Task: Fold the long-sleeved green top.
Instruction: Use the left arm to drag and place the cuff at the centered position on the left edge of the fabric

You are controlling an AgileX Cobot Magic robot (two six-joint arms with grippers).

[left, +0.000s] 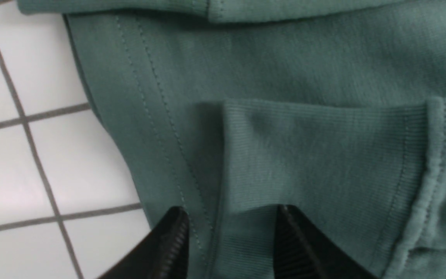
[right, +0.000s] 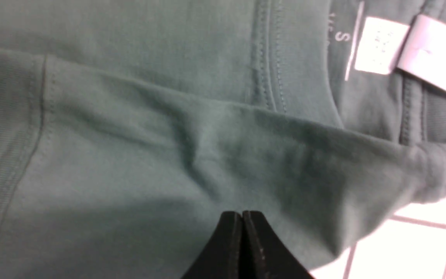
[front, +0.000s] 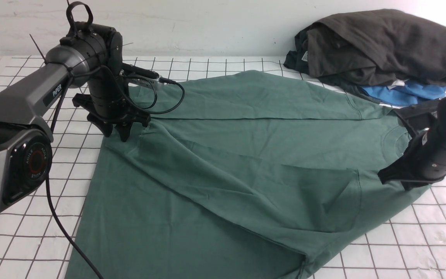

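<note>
The green long-sleeved top [front: 223, 166] lies spread on the white gridded table, collar [front: 395, 139] to the right, hem to the left. A sleeve is folded diagonally across the body, and its ribbed cuff [left: 323, 155] lies near the hem. My left gripper [front: 116, 133] hovers open just above that cuff and the hem edge; in the left wrist view the gripper [left: 230, 215] has cloth showing between its spread jaws. My right gripper [front: 381, 178] is beside the collar. In the right wrist view it [right: 242, 214] is shut over a raised fold, with the white neck label [right: 379, 46] beyond.
A pile of dark grey-brown garments [front: 381, 42] with a bright blue garment [front: 409, 95] under it sits at the back right, touching the top's far corner. Bare table [front: 420, 240] shows at the front right and along the left edge. The left arm's cable hangs at the front left.
</note>
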